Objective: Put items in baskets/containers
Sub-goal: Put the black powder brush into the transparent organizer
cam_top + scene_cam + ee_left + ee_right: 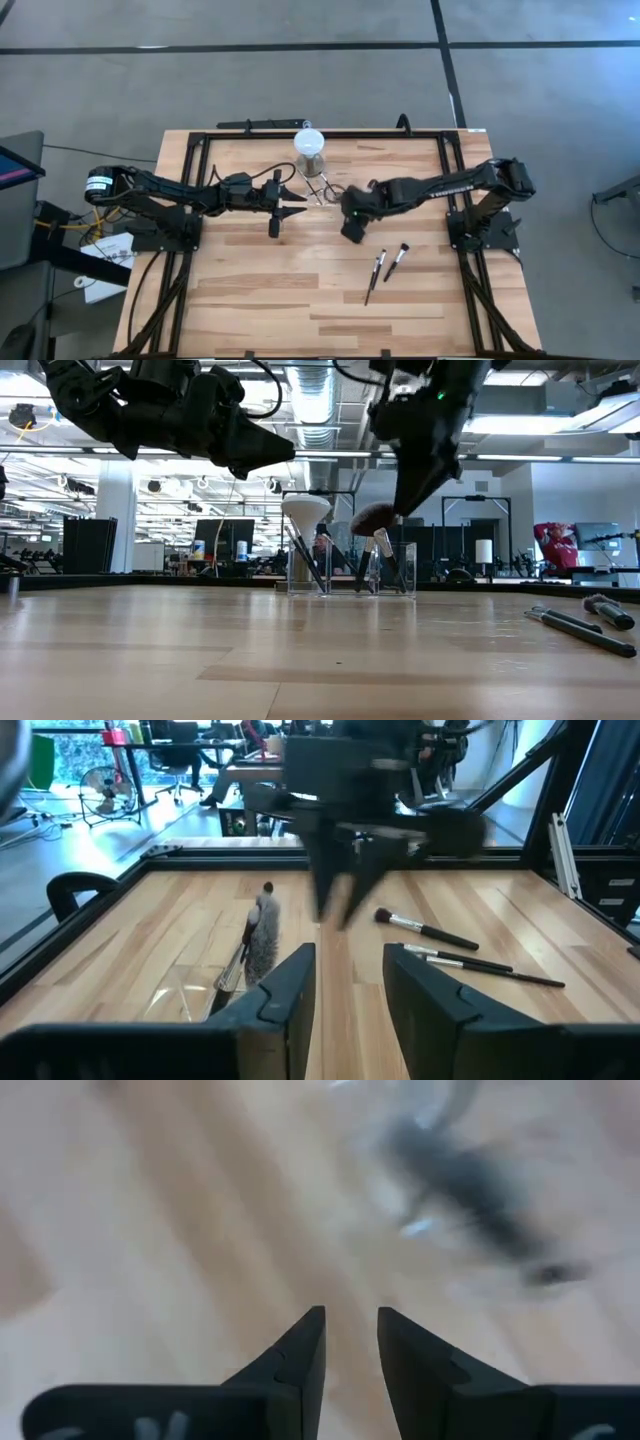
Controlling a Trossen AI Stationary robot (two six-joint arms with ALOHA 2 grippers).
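Note:
A clear container stands near the table's far middle. Several brushes stand in it, heads up and leaning on its walls, among them a brown-headed one. Further brushes lie flat on the wood to the near right; they also show in the left wrist view as the loose brushes. My right gripper hangs open, pointing steeply down, just near and right of the container, with nothing between its fingers. My left gripper waits open and level, left of the container.
A black frame runs around the tabletop's edges. Both arm bases stand at the table's left and right sides. Bare wood stretches across the near half, apart from the loose brushes at the near right.

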